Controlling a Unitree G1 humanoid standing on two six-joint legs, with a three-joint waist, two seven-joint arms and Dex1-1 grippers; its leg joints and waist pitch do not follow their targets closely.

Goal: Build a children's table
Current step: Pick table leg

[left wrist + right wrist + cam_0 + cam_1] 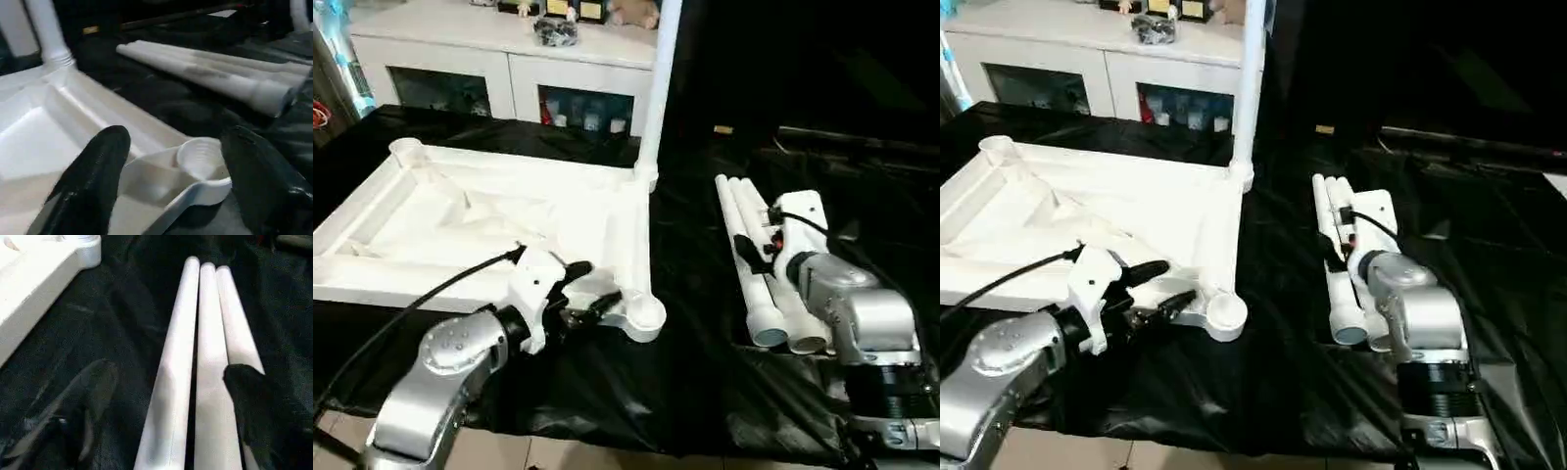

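Black fingers of the left gripper (171,181) stood apart, straddling the near-right corner socket (647,315) of the tabletop (489,220) without closing on it, at lower centre of the head view. Black fingers of the right gripper (168,406) were also spread, empty, above three loose legs (759,269) lying side by side at centre right. The white tabletop lay underside up across the left half of the frame on the black-draped work table (695,392). One leg (658,88) stood upright in the far-right socket. A white cabinet (499,69) occupied the upper left.
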